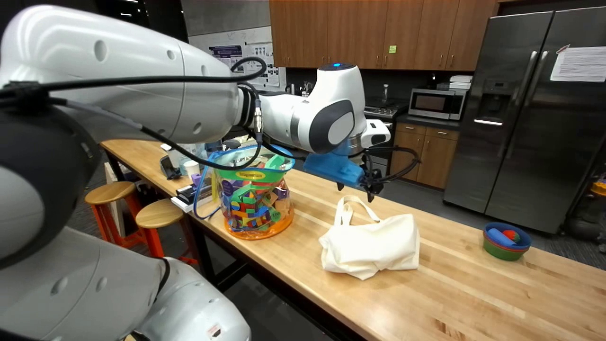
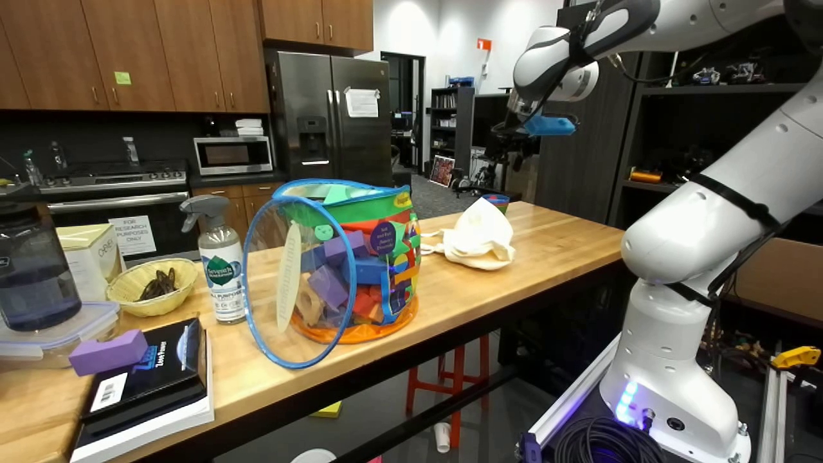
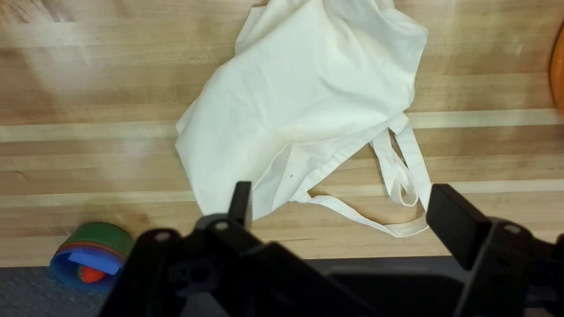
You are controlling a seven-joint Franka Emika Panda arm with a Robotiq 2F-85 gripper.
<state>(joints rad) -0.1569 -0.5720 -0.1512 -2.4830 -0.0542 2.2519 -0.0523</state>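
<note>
In an exterior view: end effector (image 1: 356, 190) hangs above the bench (image 1: 492, 293), fingers apart, nothing between them. Below and nearer lies the white tote bag (image 1: 371, 244), slumped on the bench, handles (image 1: 362, 203) stretched toward the far edge. Gap visible between end effector and bag. To the left, block bag (image 1: 251, 175) packed with coloured blocks (image 1: 251, 199); well to the right, nested bowls (image 1: 499, 253) holding a blue piece (image 1: 500, 237) and a red item (image 1: 511, 235). Progress read: early, pre-contact; no grip made, bag not lifted.

In an exterior view: end effector is high up, clear of the bench; fingers too dark against the background to make out here. Tote bag sits right of and beyond the block bag. Near left: spray bottle (image 2: 222, 276), basket (image 2: 148, 310), purple block (image 2: 109, 352), black box (image 2: 164, 379); all look uninvolved.

Wrist view: fingers (image 3: 240, 204) spread wide, one left, one right, empty. Tote bag flat-ish on the bench, handles loose and showing between them, no touch visible. Contents, if any, can't tell. Nested bowls off to the left, by the far edge. Done, as judged: end effector up over the bag's area, fingers parted. Left: any contact with the bag, any hold on it.
</note>
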